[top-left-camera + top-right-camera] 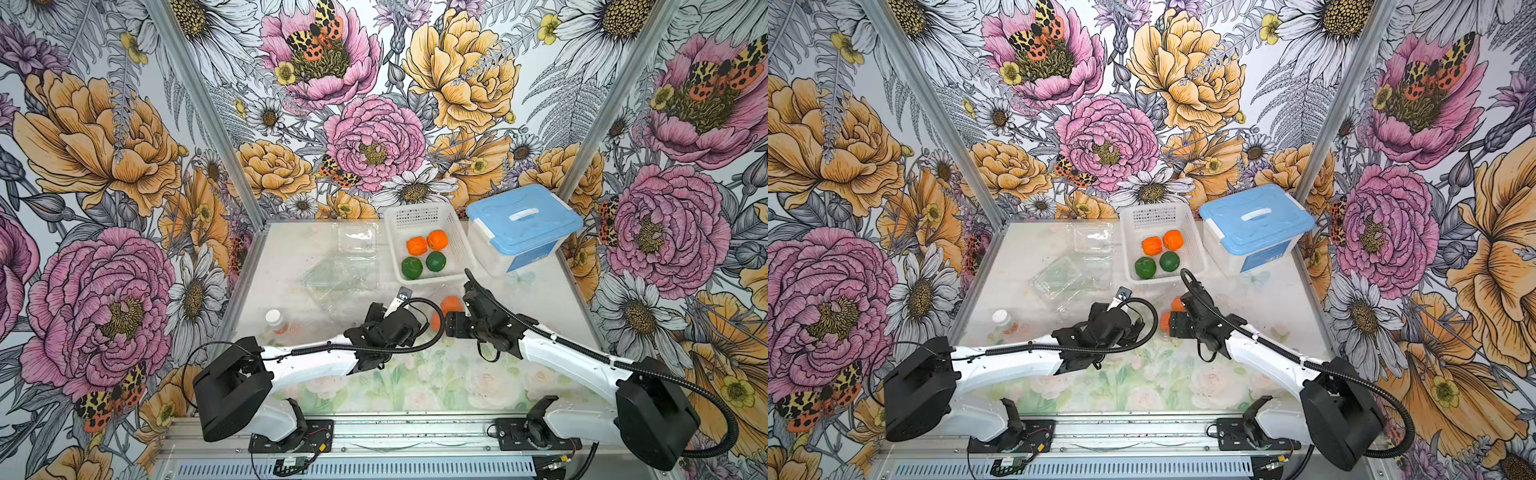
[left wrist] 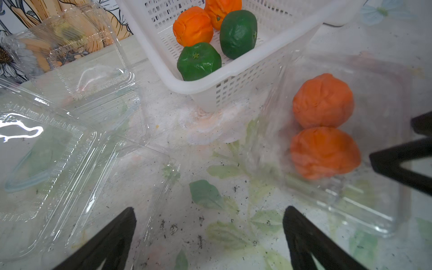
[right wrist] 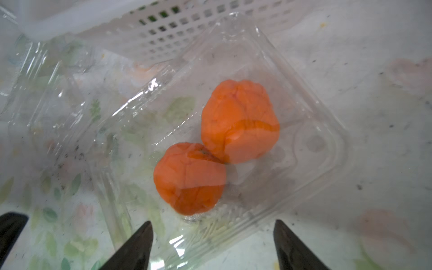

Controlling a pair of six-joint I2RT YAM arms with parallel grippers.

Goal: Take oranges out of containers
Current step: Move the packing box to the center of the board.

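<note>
Two oranges (image 3: 239, 121) (image 3: 189, 178) lie side by side inside a clear container (image 3: 315, 145), seen through its plastic. In both top views they show between the two grippers (image 1: 451, 304) (image 1: 1177, 303). My right gripper (image 3: 213, 222) (image 1: 460, 311) stands open just short of that container's near edge, holding nothing. My left gripper (image 2: 209, 209) (image 1: 392, 305) is wide open over bare table, with the oranges (image 2: 322, 100) to one side of it. Two empty containers (image 1: 357, 237) (image 1: 340, 274) lie open left of the basket.
A white perforated basket (image 1: 415, 216) behind the grippers holds two orange fruits (image 1: 417, 245) and two green ones (image 1: 412, 267). A white tub with a blue lid (image 1: 523, 216) stands at the back right. A small white-capped bottle (image 1: 276, 320) lies at the front left.
</note>
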